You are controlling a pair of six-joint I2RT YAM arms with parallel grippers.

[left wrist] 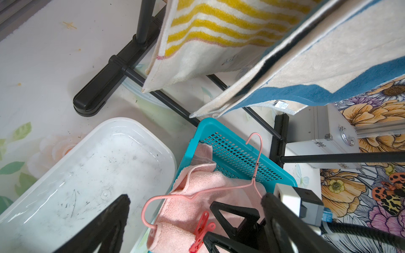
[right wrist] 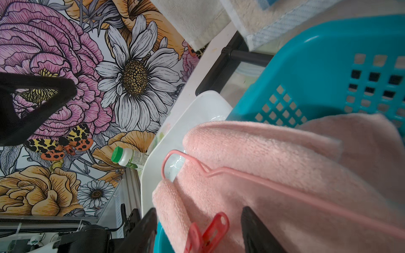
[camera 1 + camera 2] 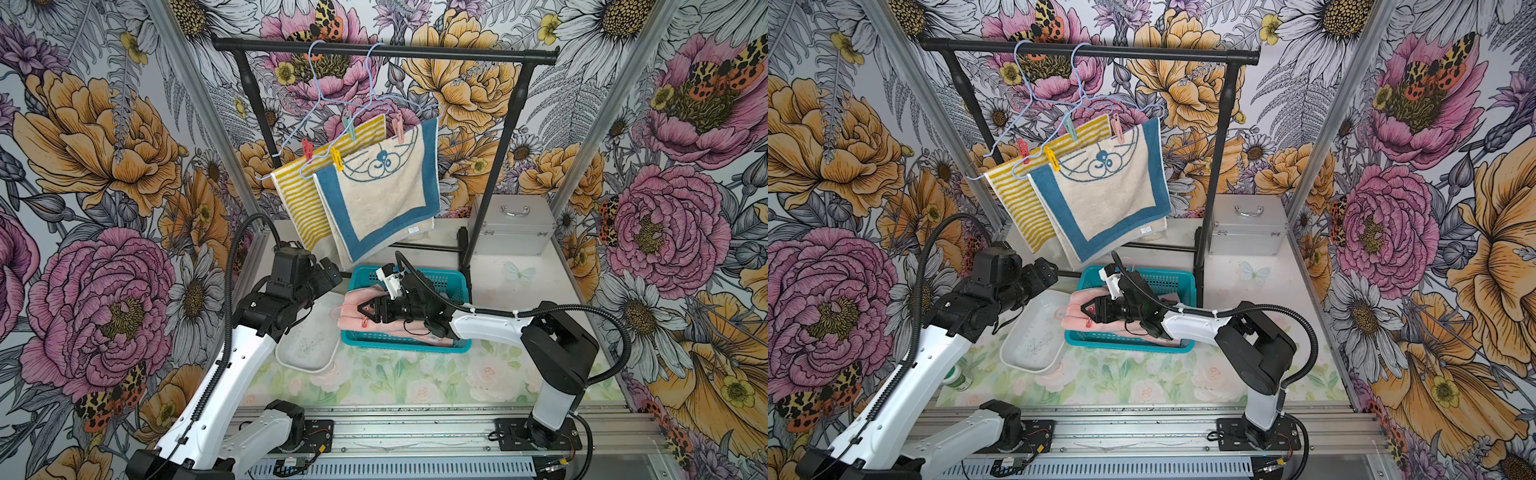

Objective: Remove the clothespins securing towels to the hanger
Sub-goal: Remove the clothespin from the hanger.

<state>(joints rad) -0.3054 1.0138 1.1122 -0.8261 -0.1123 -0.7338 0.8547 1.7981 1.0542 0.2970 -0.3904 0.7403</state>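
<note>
Teal basket work: straddling the red clothespin on the pink towel with the right gripper, jaws partly apart, pinching nothing. Holding the left gripper spread wide and empty near the white tray. Seeing four other clothespins gripping two hanging towels.

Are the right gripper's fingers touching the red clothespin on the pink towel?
Apart. The right wrist view shows strips of pink towel between the red clothespin and each of the fingers straddling it.
</note>
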